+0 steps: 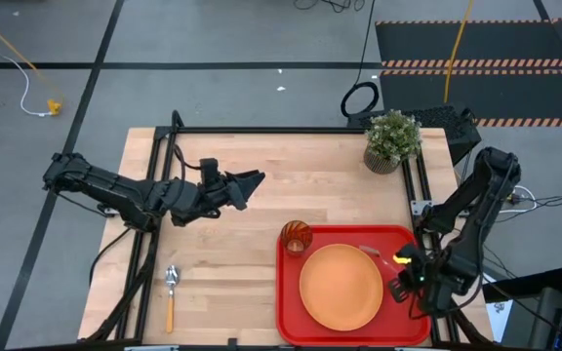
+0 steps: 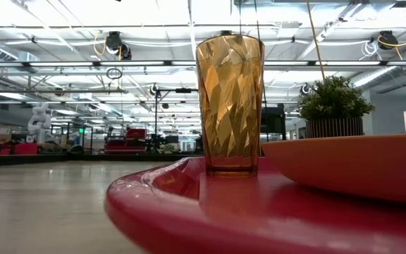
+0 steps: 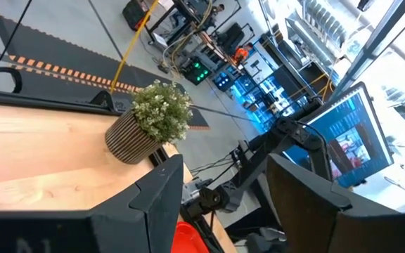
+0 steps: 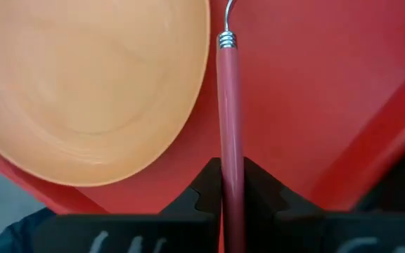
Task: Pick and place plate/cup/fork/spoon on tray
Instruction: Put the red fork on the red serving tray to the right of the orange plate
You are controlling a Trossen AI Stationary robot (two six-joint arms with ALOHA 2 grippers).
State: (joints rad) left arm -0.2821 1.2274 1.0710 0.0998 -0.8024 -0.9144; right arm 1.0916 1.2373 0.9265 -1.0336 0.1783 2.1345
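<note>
In the high view the plate (image 1: 341, 286) and cup (image 1: 296, 237) sit on the tray (image 1: 291, 317), in the lower right of the frame, with the right gripper (image 1: 405, 276) low over the tray's right side; the spoon (image 1: 171, 294) lies on the bench (image 1: 301, 185) at lower left, well apart, and the left gripper (image 1: 247, 185) hangs over the bench left of centre, away from a plant (image 1: 392, 139). The fork shows here only as a faint sliver. The low view shows what the overhead one cannot: the cup stands upright on the tray's floor, just beside the plate's rim, with neither arm in sight. The left wrist view shows that arm's jaws apart and empty, aimed toward the plant. The right wrist view alone settles the grasp: the jaws are clamped on the fork (image 4: 228, 133) by its pink handle, the handle lying over the tray just beside the plate. If released carelessly, the tines could ride up on the plate's edge; a drag while retreating might nudge the plate toward the cup.
</note>
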